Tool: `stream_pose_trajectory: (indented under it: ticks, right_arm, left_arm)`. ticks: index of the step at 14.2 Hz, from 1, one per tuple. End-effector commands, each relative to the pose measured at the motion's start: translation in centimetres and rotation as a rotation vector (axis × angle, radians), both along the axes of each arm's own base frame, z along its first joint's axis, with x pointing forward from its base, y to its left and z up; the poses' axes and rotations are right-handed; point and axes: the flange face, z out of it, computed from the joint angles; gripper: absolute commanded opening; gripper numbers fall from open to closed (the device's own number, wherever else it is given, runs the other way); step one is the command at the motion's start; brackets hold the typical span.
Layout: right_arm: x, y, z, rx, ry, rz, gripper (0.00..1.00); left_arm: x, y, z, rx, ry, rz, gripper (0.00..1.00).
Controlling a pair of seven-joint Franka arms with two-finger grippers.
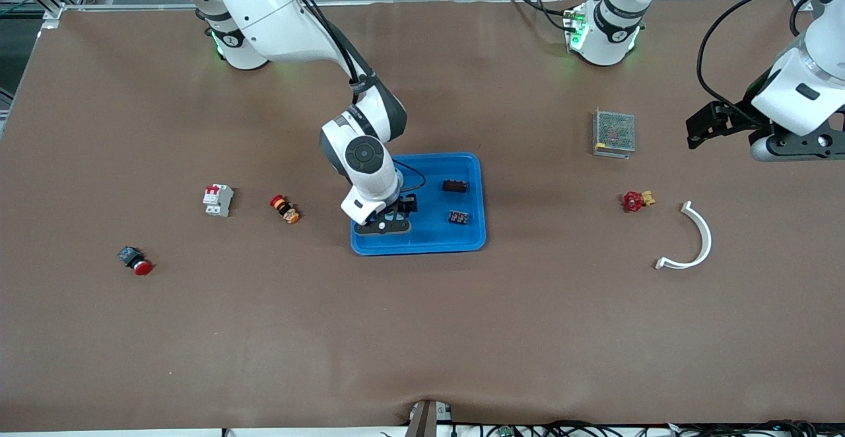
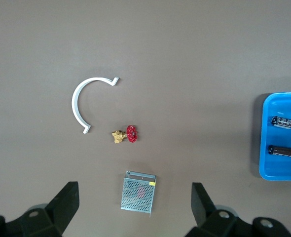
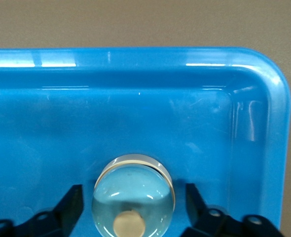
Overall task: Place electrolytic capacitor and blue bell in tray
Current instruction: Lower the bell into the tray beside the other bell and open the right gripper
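The bright-blue tray point(image 1: 472, 239) lies mid-table and also shows in the right wrist view point(image 3: 135, 64) and at the edge of the left wrist view point(image 2: 266, 170). My right gripper point(image 1: 383, 220) is low inside the tray at its corner nearer the front camera, toward the right arm's end. Its fingers point(image 3: 74, 197) stand open on either side of the blue bell point(image 3: 133, 195), a glossy blue dome resting on the tray floor. Two small dark cylindrical parts like capacitors point(image 1: 454, 186) point(image 1: 458, 216) lie in the tray. My left gripper point(image 1: 700, 130) waits open and empty, high over the table.
A perforated metal box point(image 1: 614, 133), a red-handled brass valve point(image 1: 635, 201) and a white curved bracket point(image 1: 693, 239) lie toward the left arm's end. A white breaker point(image 1: 218, 199), an orange-black button point(image 1: 284, 208) and a red push button point(image 1: 135, 261) lie toward the right arm's end.
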Motion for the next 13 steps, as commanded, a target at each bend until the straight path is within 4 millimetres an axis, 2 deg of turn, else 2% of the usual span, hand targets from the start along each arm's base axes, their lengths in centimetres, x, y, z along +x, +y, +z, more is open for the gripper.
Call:
stream_pose_trajectory:
  ticks: [1,3,4,8,11,13]
  right_arm:
    - [0.2,0.0,0.8,-0.01,-0.01,-0.002,1.0]
    - [0.0,0.3,3.1,-0.008,-0.003,-0.002,1.0]
    - [-0.2,0.3,5.1,-0.023,0.024,-0.003,1.0]
    - [-1.5,-1.0,15.7,-0.044,0.082,-0.002,1.0]
    - [-3.1,-2.8,23.0,-0.049,0.11,-0.002,1.0]
    - [-3.9,-4.8,27.6,-0.048,0.121,-0.003,1.0]
  left_arm:
    - [0.0,0.0,0.4,-0.008,-0.013,0.0,1.0]
    - [0.0,-0.1,0.5,-0.009,-0.015,-0.002,1.0]
    - [0.0,0.0,0.5,-0.009,-0.015,0.0,1.0]
    - [0.1,-0.1,0.4,-0.009,-0.015,-0.002,1.0]
    - [0.0,-0.1,0.4,-0.01,-0.013,-0.005,1.0]
    - [0.0,0.0,0.4,-0.009,-0.01,-0.007,1.0]
